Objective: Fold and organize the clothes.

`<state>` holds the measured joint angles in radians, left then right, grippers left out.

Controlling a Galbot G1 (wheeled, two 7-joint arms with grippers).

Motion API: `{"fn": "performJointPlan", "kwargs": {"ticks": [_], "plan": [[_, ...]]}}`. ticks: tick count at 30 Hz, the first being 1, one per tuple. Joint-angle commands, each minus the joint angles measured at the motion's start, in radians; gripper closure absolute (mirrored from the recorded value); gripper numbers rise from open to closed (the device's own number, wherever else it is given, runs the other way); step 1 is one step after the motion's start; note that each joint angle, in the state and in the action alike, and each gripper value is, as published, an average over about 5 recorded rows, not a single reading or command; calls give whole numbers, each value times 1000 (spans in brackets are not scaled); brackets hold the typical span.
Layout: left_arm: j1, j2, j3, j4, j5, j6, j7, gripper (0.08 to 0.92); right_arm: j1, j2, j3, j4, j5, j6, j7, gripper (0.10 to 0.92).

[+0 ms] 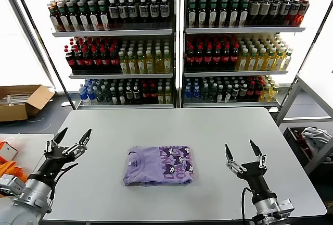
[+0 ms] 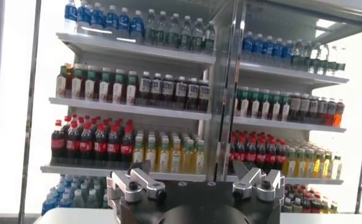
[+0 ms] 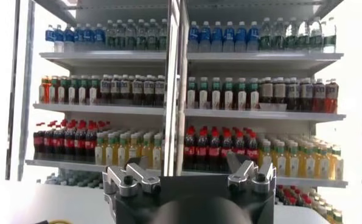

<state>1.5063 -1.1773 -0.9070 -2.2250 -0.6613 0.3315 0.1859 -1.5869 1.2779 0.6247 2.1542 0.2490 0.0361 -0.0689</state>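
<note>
Tool on the left arm hovers at about nine o'clock from the shirt, over the left edge of the tabletop, its two dark fingers spread wide and gripping nothing. The right tool mirrors it at about three o'clock, equally wide and empty, fingertips pointing toward the shelves. Neither touches cloth; both stand well apart from it.

Between them, near the middle of the tabletop and toward its near edge, lies the lavender T-shirt. It already looks folded into a compact rectangle, collar toward nine o'clock, printed figures showing on the half toward three o'clock. From the head view I cannot tell how many layers are stacked or whether the lower edges line up; the near edge seems slightly uneven.

The folding appears largely done, so what remains is probably a tidy-up or a final fold. To do that well, bring each tool down at an outer corner, pinch through all layers at once, and lift both sides evenly so the stack does not slide apart. Soft fabric will sag and drag, so keep the lift low.

Beyond the tabletop stand drink shelves; a cardboard box sits at ten o'clock.
</note>
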Motion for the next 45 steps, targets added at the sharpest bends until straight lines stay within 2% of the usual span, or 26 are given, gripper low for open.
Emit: {"fn": "performJointPlan", "kwargs": {"ticks": [1,12,18,45], "plan": [[2,-4,-3,-5,3,1,3,177,-17,3,25,-1,-2,15,-9,203],[-2,-9,3,4,7,0,6,177,-11,-7,34,1,14,18,-7,203],[-4,-2,-1,7,6,1,7,177,-3,-11,54,10,72,6,-15,203],[-1,3,-23,20,11,-1,11,177,5,-18,64,-6,65,10,-9,203]]}}
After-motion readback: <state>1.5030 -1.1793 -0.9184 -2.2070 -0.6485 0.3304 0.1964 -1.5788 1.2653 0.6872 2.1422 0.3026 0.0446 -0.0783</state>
